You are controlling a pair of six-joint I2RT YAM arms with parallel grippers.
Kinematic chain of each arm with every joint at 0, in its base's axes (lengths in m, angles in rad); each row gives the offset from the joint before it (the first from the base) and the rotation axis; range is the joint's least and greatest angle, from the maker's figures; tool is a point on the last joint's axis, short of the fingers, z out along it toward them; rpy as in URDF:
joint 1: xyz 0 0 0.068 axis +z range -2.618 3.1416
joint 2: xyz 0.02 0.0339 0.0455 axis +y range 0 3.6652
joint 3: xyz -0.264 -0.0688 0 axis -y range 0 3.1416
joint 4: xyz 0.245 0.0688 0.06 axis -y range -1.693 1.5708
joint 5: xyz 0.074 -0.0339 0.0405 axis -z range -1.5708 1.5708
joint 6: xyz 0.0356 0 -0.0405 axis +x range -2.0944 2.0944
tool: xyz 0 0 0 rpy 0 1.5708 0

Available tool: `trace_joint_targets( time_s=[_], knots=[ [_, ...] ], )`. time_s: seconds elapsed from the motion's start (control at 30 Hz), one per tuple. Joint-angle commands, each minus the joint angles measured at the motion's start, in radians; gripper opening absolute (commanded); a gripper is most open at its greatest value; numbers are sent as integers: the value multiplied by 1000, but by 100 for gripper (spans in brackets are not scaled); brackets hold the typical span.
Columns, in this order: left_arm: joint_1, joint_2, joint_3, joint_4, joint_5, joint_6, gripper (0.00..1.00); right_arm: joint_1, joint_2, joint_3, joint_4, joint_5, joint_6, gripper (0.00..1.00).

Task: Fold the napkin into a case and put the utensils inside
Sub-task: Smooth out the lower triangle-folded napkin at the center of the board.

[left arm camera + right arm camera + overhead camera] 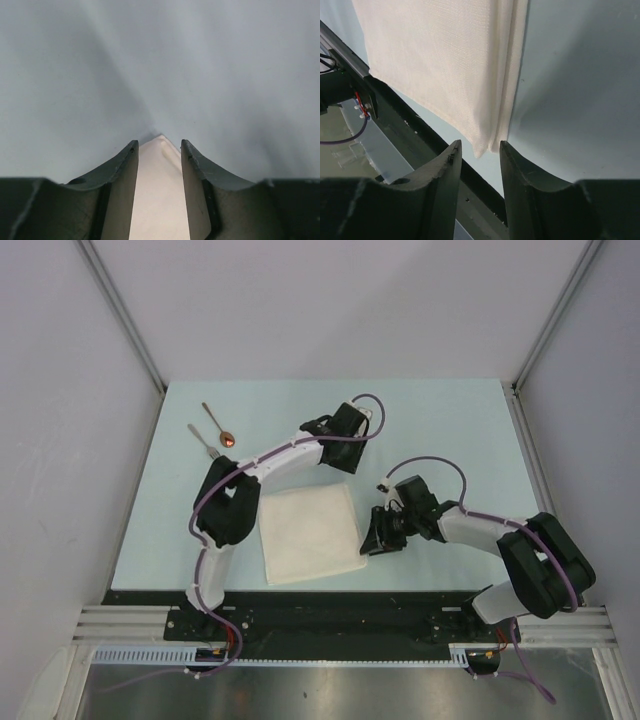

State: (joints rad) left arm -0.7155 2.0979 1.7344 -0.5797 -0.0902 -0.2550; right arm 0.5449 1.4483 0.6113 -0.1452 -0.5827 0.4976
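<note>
The cream-white napkin (308, 532) lies folded flat as a square in the middle of the pale table (450, 430). My left gripper (343, 465) hovers at its far right corner, open; in the left wrist view that napkin corner (159, 190) lies between the spread jaws of the left gripper (159, 145). Down at the near right corner my right gripper (374, 538) is open too. The right wrist view has the layered napkin (445, 65) ending just beyond the right gripper (480, 146). The silver fork (203, 442) and copper-bowled spoon (219, 425) lie at the far left.
The table's black front rail (420, 135) runs close under the right gripper, with a purple cable (345, 135) below it. White walls enclose the table on three sides. The left arm's elbow (225, 505) stands beside the napkin's left edge.
</note>
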Motion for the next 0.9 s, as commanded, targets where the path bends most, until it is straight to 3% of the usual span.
trace_joint_targets(
  time_s=[0.0, 0.17, 0.47, 0.73, 0.87],
  knots=[
    [16, 40, 80, -71, 49, 105, 46, 12, -14, -18, 47, 23, 22, 40],
    [16, 103, 109, -111, 52, 106, 47, 13, -11, -19, 50, 34, 30, 39],
    [22, 132, 100, -95, 53, 92, 33, 30, 7, -22, 59, 37, 33, 35],
    [24, 132, 82, -85, 73, 86, 27, 41, 18, -24, 61, 49, 33, 35],
    [24, 137, 86, -85, 75, 86, 17, 43, 20, -24, 53, 53, 29, 33]
  ],
)
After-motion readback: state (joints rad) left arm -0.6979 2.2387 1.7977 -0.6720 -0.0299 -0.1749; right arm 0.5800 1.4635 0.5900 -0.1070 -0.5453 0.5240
